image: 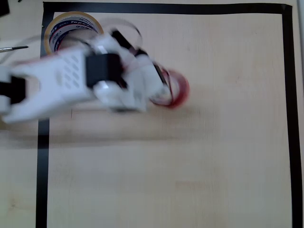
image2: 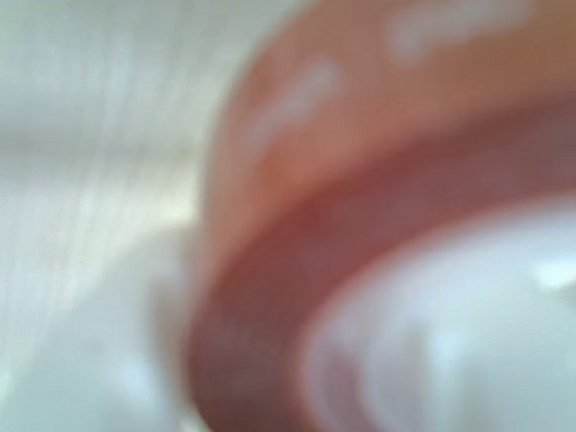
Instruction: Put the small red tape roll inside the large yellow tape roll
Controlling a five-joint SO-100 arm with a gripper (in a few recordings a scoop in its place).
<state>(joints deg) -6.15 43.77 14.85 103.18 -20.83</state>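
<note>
Presently the gripper [image: 164, 88] sits at the small red tape roll [image: 176, 89], holding it, with the large yellow tape roll [image: 71, 28] well behind it, insertion outstanding.

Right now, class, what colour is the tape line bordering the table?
Black; the border tape shows best in the overhead view.

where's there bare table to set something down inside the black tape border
Free: the whole lower half of the table below the arm, and the right side between the small red tape roll and the black tape border. Crowded: the upper left, where the arm reaches past the large yellow tape roll.
</note>
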